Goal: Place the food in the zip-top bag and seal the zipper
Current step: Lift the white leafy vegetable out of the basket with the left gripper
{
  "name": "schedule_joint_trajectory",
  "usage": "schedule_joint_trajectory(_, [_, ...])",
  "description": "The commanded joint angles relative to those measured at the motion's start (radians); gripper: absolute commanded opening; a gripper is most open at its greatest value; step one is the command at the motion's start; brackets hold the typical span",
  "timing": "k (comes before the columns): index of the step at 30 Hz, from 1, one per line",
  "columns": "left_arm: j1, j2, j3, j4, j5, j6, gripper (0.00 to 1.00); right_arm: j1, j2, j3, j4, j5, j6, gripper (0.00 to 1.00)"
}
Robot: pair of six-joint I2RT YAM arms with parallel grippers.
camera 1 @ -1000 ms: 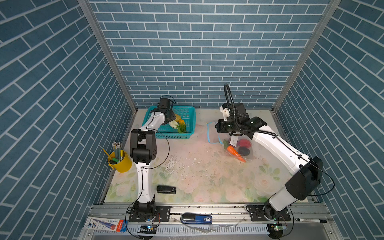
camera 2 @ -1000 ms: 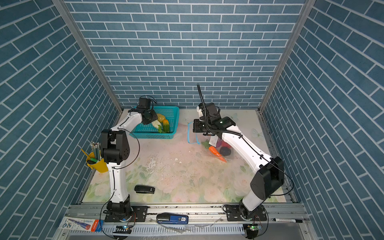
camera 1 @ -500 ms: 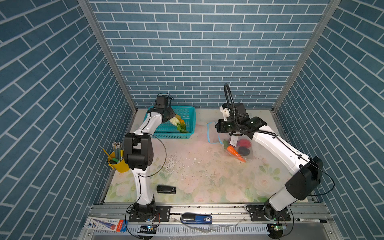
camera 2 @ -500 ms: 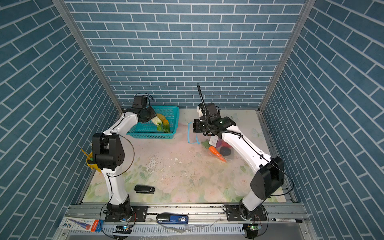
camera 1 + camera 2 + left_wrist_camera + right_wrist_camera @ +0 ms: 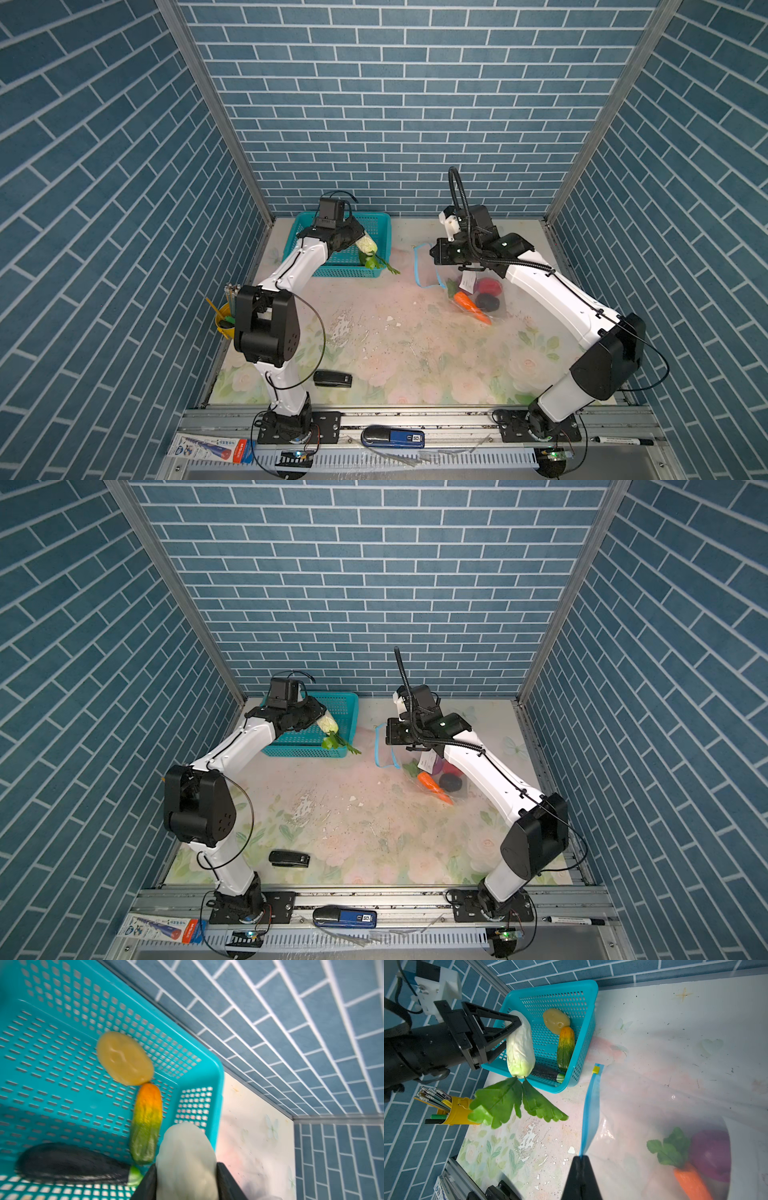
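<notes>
My left gripper [image 5: 186,1164] is shut on a white cabbage [image 5: 187,1153] with green leaves. It holds the cabbage [image 5: 366,245] above the right edge of the teal basket [image 5: 376,224]. A yellow potato [image 5: 124,1058], a green-orange piece [image 5: 146,1124] and a dark eggplant [image 5: 68,1164] lie in the basket. My right gripper [image 5: 580,1157] is shut on the zipper [image 5: 591,1105], the blue strip of the zip-top bag [image 5: 469,291], and holds the mouth up. The yellow slider [image 5: 596,1069] sits at the strip's far end. A carrot [image 5: 691,1182] and a purple onion [image 5: 710,1153] lie inside the bag.
A yellow cup of pens [image 5: 226,320] stands by the left wall. A black stapler [image 5: 332,379] lies near the table's front edge and a blue one [image 5: 392,438] on the front rail. Brick walls close in the back and both sides.
My left arm has lifted the cabbage and carried it a little to the right, over the basket's edge. The right arm and the bag have stayed put.
</notes>
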Motion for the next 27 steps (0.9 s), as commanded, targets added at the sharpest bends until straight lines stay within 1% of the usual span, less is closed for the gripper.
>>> schedule_joint_trajectory(1, [-0.029,-0.056,-0.071,0.125,0.009,-0.062,0.38,-0.003,0.009,0.063,0.014,-0.014,0.017,0.0])
schedule_joint_trajectory(6, [-0.07,-0.113,-0.144,0.185,0.002,-0.105,0.37,-0.003,0.011,0.066,0.011,-0.016,0.019,0.0])
schedule_joint_trajectory(11, [-0.105,-0.167,-0.211,0.287,-0.002,-0.148,0.38,-0.003,0.015,0.066,0.014,-0.02,0.024,0.0])
schedule_joint_trajectory(16, [-0.115,-0.211,-0.255,0.349,-0.01,-0.17,0.38,-0.003,0.017,0.064,0.012,-0.021,0.028,0.0])
schedule_joint_trajectory(23, [-0.134,-0.239,-0.284,0.409,-0.022,-0.191,0.38,-0.002,0.026,0.07,0.008,-0.024,0.031,0.0])
schedule_joint_trajectory(27, [-0.157,-0.243,-0.288,0.423,-0.056,-0.166,0.38,-0.001,0.028,0.069,0.008,-0.025,0.036,0.0])
